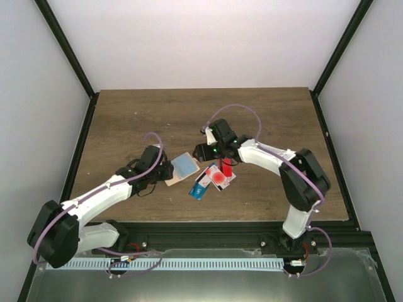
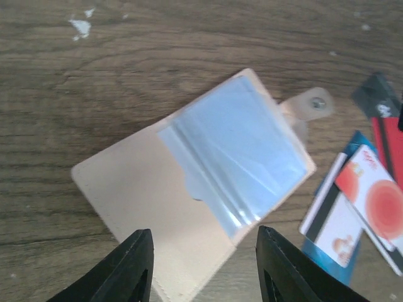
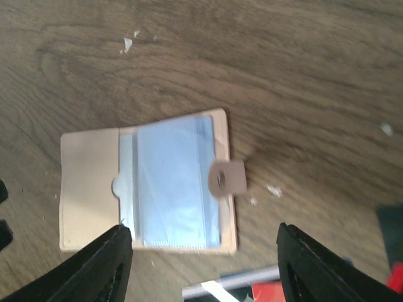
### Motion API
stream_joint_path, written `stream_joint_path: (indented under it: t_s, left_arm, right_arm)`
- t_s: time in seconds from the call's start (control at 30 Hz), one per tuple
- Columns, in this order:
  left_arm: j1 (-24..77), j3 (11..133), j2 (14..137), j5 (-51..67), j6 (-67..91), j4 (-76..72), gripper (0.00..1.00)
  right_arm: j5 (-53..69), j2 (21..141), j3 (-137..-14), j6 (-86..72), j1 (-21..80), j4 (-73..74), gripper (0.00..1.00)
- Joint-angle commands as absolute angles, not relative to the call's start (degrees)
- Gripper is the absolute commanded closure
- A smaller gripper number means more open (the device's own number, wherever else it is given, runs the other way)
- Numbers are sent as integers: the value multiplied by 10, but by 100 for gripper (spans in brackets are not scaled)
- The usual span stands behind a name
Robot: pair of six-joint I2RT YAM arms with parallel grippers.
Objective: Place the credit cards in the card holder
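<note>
The card holder (image 1: 183, 166) lies open on the wooden table, a beige cover with clear bluish sleeves (image 2: 236, 148) and a snap tab (image 3: 227, 177). To its right the credit cards (image 1: 213, 179) lie in an overlapping heap: a white one with a big red dot (image 2: 378, 201), a blue one (image 2: 330, 261), a red one (image 2: 389, 135) and a black-striped white one (image 2: 327, 211). My left gripper (image 2: 203, 270) is open just above the holder's near corner. My right gripper (image 3: 204, 264) is open above the holder's edge, holding nothing.
Small white flecks (image 2: 80, 25) dot the wood. The black frame rail (image 1: 220, 229) runs along the table's near edge, and white walls stand on three sides. The far half of the table (image 1: 189, 113) is bare wood.
</note>
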State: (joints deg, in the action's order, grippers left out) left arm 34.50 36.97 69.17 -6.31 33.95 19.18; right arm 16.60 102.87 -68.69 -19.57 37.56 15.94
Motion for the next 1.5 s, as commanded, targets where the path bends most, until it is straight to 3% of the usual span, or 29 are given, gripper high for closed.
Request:
stream_joint_path:
  t_s: [0.0,0.17,0.43,0.97,1.47]
  left_arm:
    - [356,372,658,-4,297,171,52]
    - [384,365,672,33,292,129,51]
    - [435,374,711,23,302,105,51]
    - [509,373,813,58,275,53,52]
    - [594,457,966,-97,214,137,26]
  right_arm:
    - [111,963,-626,-214,371,167,33]
    - [5,919,-560,-239,371,186,28]
    - [-71,969,-588,-267,372,251,24]
    - [25,971,-513,-258,415,203,37]
    - [78,792,-412,-339,428,212,39]
